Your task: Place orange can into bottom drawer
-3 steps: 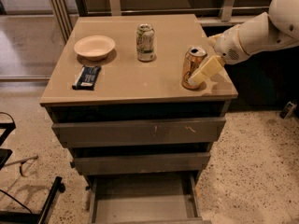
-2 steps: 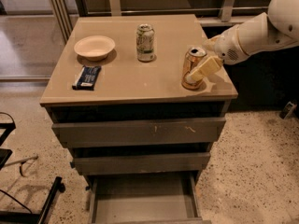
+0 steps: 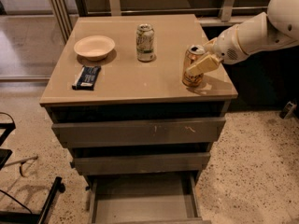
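While standing at the right near corner of the cabinet top (image 3: pixel 126 80), clasped from the right by the gripper (image 3: pixel 198 59) for lifting: orange can (image 3: pixel 191 78). Pulled open below to receive it: bottom drawer (image 3: pixel 140 203).

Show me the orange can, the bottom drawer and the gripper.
orange can (image 3: pixel 191 80), camera view, lower body.
bottom drawer (image 3: pixel 140 202), camera view, bare grey floor.
gripper (image 3: pixel 198 60), camera view, its tip, against the orange can on the cabinet top (image 3: pixel 121 83).
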{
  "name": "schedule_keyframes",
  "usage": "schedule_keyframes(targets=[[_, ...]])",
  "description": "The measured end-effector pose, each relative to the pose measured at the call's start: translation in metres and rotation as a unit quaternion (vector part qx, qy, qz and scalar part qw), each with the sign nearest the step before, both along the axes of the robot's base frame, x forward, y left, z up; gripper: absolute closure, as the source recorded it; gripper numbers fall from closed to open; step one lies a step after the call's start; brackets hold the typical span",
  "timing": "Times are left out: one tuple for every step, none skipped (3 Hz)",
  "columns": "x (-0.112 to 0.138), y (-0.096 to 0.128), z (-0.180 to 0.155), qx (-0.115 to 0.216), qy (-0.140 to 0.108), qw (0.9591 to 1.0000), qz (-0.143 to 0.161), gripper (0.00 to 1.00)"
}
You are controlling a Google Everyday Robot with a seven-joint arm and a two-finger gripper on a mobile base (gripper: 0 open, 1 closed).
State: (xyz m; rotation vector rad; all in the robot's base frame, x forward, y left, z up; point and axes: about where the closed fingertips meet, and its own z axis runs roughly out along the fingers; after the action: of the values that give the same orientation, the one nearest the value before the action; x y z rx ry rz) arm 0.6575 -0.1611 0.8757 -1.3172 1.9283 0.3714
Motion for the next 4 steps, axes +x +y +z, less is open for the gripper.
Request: schedule_keyframes(targets=[[0.0, 0.0, 0.0, 0.0, 0.0, 1.0, 0.0, 0.88], [-0.004, 0.001, 0.002, 0.0, -0.003, 1.0, 0.005, 1.0], [-0.03, -0.001, 0.017, 0.001, -0.017, 0.9996, 0.022, 1.0], [-0.084, -0.002, 0.043, 0.001, -0.034, 0.9985, 0.043, 1.0]])
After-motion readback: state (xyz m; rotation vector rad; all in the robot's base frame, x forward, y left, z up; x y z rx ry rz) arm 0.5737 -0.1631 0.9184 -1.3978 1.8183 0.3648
